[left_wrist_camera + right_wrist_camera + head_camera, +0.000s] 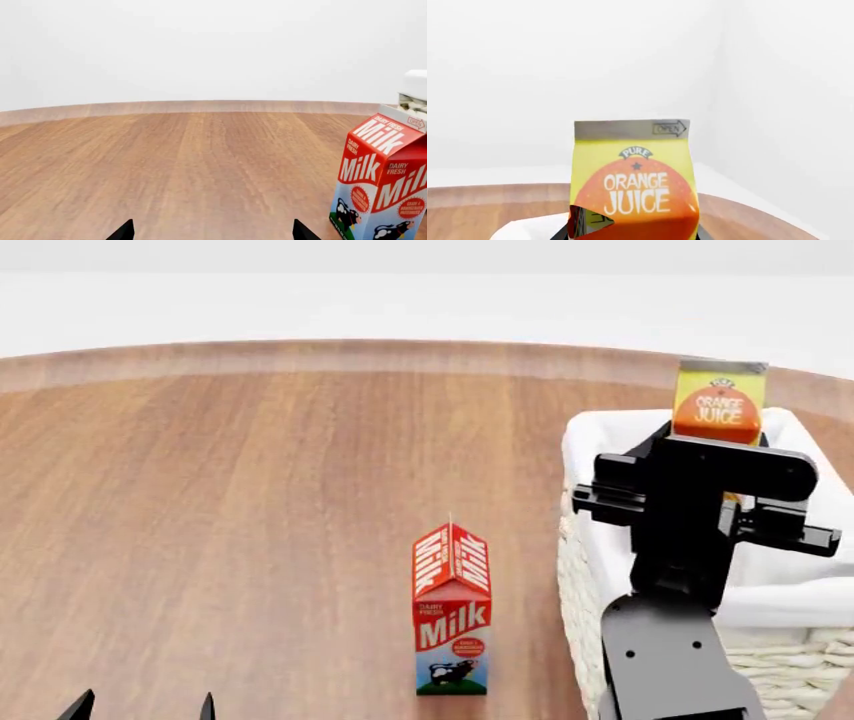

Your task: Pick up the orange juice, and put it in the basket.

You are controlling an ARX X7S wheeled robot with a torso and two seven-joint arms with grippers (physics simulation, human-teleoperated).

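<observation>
The orange juice (719,402), a tall yellow carton with an orange circle, stands upright in my right gripper (714,475) above the basket (582,455), a large cream wicker basket with white lining at the right. In the right wrist view the carton (634,180) fills the space between the jaws, which are shut on its lower sides. My left gripper (142,707) is open and empty low at the near left; its two dark fingertips (124,231) show over bare wood.
A red-and-white Milk carton (451,610) stands upright on the wooden table (240,500), left of the basket; it also shows in the left wrist view (380,180). The table's curved far edge meets a white wall.
</observation>
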